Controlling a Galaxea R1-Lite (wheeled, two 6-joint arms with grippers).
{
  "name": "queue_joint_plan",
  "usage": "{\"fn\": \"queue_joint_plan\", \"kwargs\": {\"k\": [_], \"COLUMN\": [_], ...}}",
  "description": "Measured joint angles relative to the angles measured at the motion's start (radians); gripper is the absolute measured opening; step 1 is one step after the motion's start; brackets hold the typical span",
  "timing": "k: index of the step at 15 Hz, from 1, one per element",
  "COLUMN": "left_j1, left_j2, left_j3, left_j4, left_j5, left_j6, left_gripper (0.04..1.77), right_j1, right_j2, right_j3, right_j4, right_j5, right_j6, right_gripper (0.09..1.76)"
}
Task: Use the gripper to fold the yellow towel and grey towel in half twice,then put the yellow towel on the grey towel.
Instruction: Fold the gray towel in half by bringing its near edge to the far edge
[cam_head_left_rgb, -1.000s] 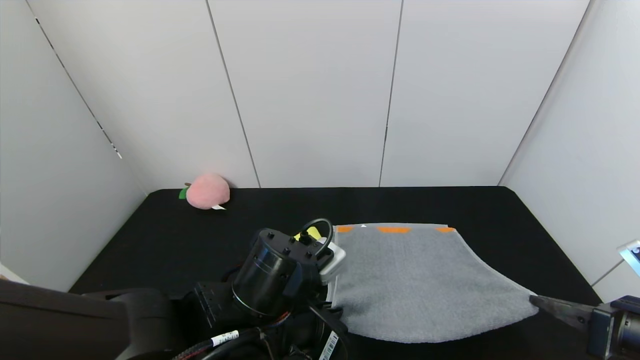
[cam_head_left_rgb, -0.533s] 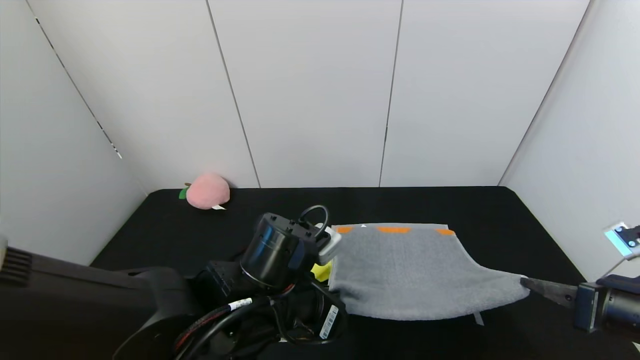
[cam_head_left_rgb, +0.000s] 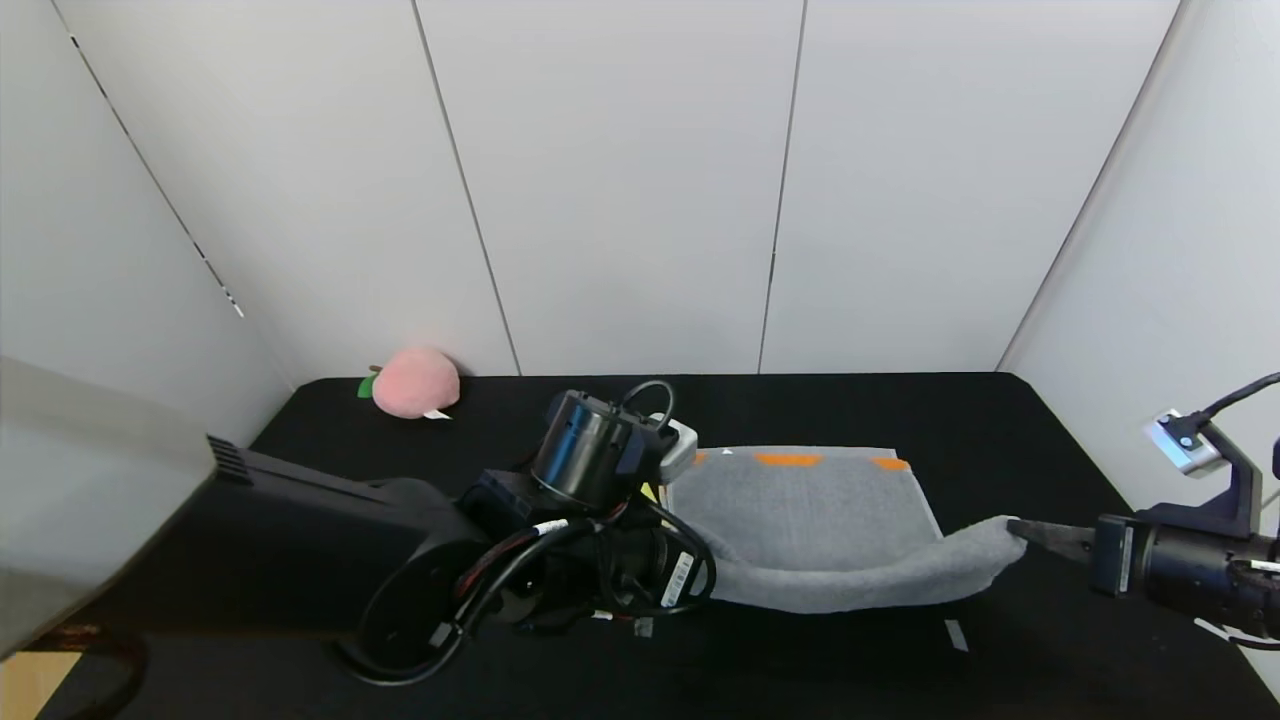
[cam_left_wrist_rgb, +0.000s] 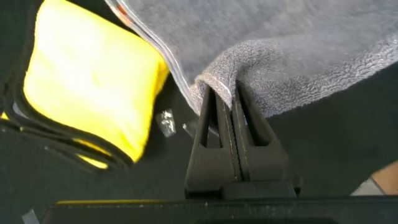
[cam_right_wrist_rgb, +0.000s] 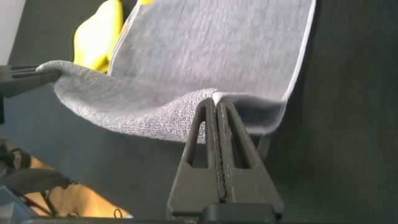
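Grey towel: centre-right of the black worktop; near edge lifted off the surface between my two tools, far edge with orange marks lying flat.
My left tool: clamped on its near-left corner.
My right tool: clamped on its near-right corner.
Yellow towel: apparently folded, just left of the grey one.
Pink plush peach: far left.

2 towels, 1 plush peach
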Motion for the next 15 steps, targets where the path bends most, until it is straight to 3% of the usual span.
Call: {"fn": "queue_joint_plan", "kwargs": {"k": [6, 15], "left_j1": [0.079, 0.114], "left_j2": [0.075, 0.173], "left_j3": [-0.108, -0.219], "left_j4": [-0.001, -0.015], "left_j5": [-0.081, -0.090], "left_j6": [0.017, 0.051], "left_gripper": [0.10, 0.10], "right_j1": [-0.006, -0.011], "right_j2": [0.148, 0.311], "right_j3": [-0.131, -0.291], "right_j4": [-0.001, -0.003], "right_j5": [-0.007, -0.012], "right_j6": [-0.001, -0.002], "right_gripper": [0.11, 0.11]}}
